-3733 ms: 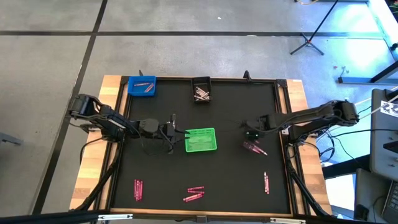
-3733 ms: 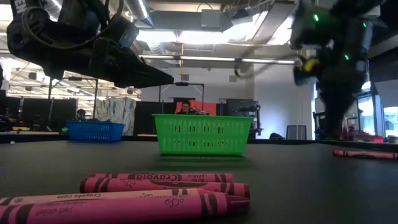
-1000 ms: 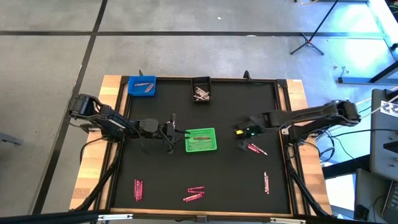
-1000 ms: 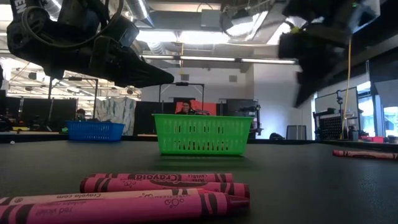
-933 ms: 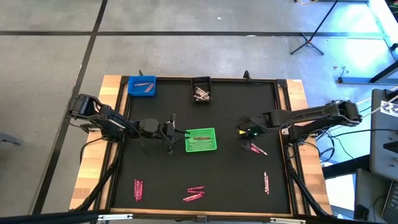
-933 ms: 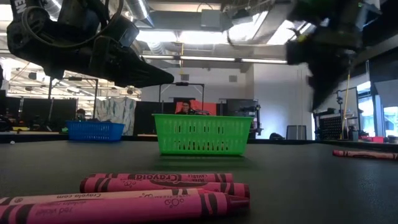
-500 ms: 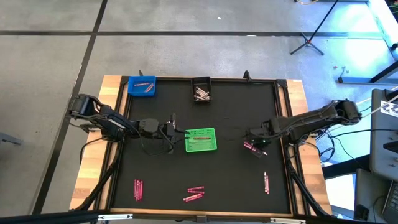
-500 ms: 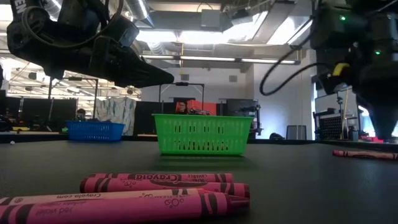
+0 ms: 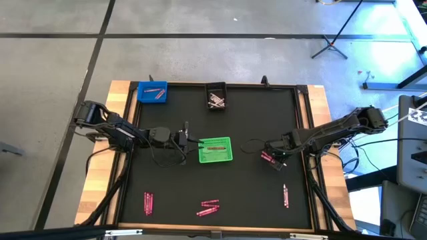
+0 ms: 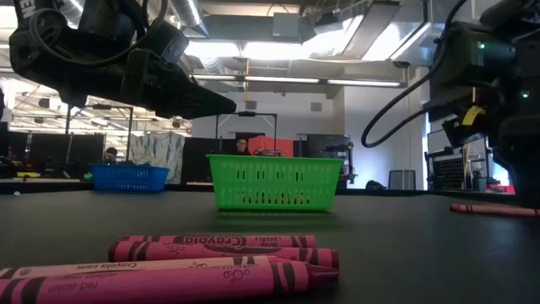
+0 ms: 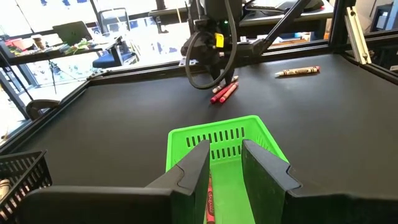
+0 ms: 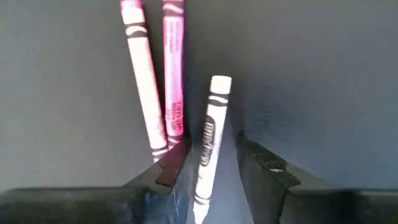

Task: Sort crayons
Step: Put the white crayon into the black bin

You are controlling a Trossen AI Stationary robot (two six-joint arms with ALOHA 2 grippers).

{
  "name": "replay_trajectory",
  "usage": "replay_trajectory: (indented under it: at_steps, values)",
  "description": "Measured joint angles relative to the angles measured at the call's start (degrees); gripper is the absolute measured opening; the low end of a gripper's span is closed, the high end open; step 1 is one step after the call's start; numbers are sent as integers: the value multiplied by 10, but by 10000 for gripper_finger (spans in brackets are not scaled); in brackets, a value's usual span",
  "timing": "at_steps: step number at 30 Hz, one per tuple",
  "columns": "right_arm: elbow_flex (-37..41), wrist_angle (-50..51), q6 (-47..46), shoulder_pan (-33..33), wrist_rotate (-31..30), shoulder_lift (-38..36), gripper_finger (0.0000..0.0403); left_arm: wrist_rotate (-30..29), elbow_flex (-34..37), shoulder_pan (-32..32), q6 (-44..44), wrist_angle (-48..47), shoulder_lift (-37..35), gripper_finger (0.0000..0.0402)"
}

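My right gripper (image 9: 270, 157) is low over a small group of crayons (image 9: 267, 159) right of the green bin (image 9: 215, 150). In the right wrist view it is open (image 12: 213, 163). Its fingers stand on either side of a white crayon (image 12: 209, 127) that lies flat on the mat. Two pink crayons (image 12: 163, 81) lie just beside it. My left gripper (image 9: 191, 141) hovers at the green bin's left side, open and empty (image 11: 224, 163). A red crayon (image 11: 209, 198) lies in that bin.
A blue bin (image 9: 152, 92) and a black bin (image 9: 215, 99), both holding crayons, stand at the far edge. More pink crayons lie near the front edge on the left (image 9: 147, 203), in the middle (image 9: 208, 208) and on the right (image 9: 285, 195). The black mat has a raised frame.
My right gripper has shifted slightly toward the table's near edge, right of the green bin. It has come down over the group of crayons there. My left gripper has kept still.
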State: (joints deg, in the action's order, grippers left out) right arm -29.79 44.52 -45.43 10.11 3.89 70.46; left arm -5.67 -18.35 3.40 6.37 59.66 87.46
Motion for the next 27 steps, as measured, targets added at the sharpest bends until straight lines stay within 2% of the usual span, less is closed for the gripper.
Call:
replay_trajectory:
  at_steps: [8,19,22,27]
  values:
    - [19,-10,0,0,-17,-2,117,0,0,0,1,0,0,86]
    - [16,-3,9,0,-24,-1,10,0,0,0,1,0,0,86]
    - [-1,14,21,0,-30,2,13,0,0,0,2,0,0,86]
    - [-53,17,61,0,-74,1,31,0,0,0,2,0,0,86]
